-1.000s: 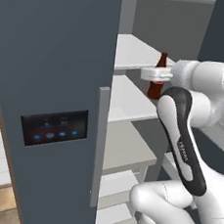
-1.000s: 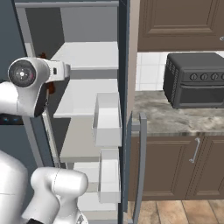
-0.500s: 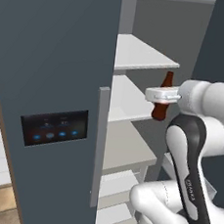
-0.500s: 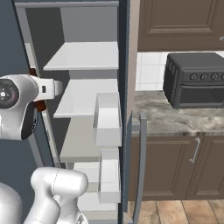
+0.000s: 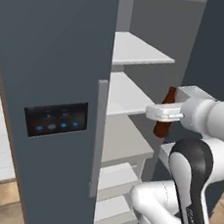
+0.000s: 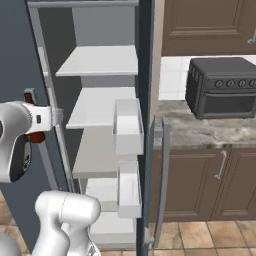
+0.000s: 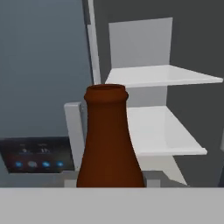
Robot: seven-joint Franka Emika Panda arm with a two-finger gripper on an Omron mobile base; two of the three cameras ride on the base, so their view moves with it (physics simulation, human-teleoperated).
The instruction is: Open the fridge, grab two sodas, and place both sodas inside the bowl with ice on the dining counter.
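A white robot arm holds a dark brown bottle [image 5: 164,115] in front of the open fridge [image 5: 50,67]; the jaws appear closed around the bottle's body, though the contact itself is hidden below the frame edge in the hand view, where the bottle's neck [image 7: 106,109] stands upright and dead centre, as a thing does when it is carried along the gripper's own line. The gripper [image 5: 164,111] hangs outside the compartment, level with the second shelf [image 5: 128,93]; judged from the task, the bottle is likely one of the sodas wanted, being carried out towards the bowl. The right door [image 6: 148,120] stands swung wide, edge-on in the right base view, its white bins [image 6: 127,127] facing the shelves; the left door, with its black panel of blue lights [image 5: 56,122], remains shut. Counted: one bottle; two door bins; at least four white shelves, all bare where visible; no red can to be seen on any of them. To the right, a stone-topped kitchen counter [image 6: 200,130] over brown cabinets carries one black oven [image 6: 222,87]; neither the bowl nor the dining counter can be placed from here.
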